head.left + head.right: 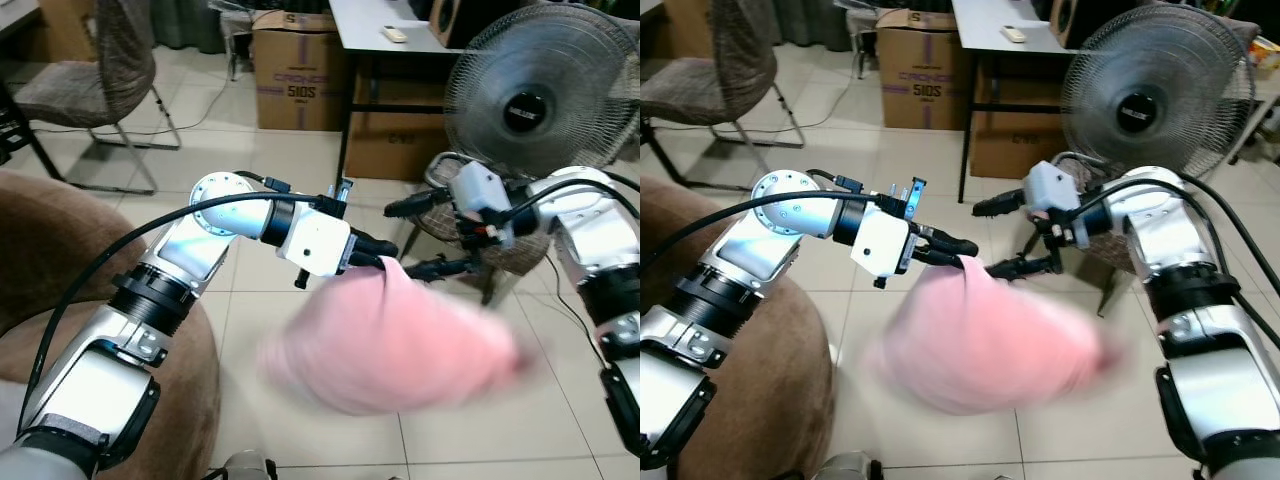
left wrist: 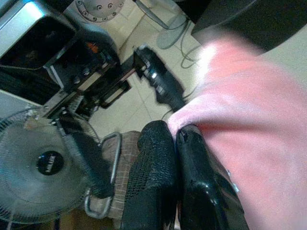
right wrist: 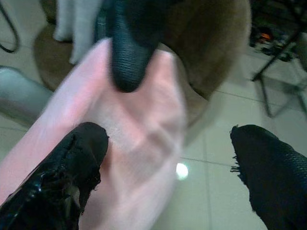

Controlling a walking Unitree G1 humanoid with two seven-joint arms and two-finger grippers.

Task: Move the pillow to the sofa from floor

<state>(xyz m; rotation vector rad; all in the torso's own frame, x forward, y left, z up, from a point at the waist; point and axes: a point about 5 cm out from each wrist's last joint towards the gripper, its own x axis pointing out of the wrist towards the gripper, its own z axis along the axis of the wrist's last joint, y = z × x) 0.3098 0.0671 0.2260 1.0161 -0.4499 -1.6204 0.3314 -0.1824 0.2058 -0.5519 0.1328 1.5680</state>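
The blurred pink pillow (image 3: 129, 143) is pinched by another black finger, between the right hand's (image 3: 168, 177) spread fingers (image 3: 72, 167).

The pillow (image 1: 390, 345) is soft pink, kind of a lumpy rounded blob, and it's blurry. It hangs in the lower middle of the frame, up off the tiled floor, dangling from one pinched top corner. The brown sofa (image 1: 60, 290) sits at the left edge.

Surfaces: soft cloth, glossy tile, matt metal.
Pink soft cloth pillow (image 1: 390, 345); glossy beige ceramic tile floor (image 1: 280, 160); brown plush fabric sofa (image 1: 60, 290); brown matt cardboard box (image 1: 298, 70); grey wire-mesh metal fan (image 1: 530, 95).
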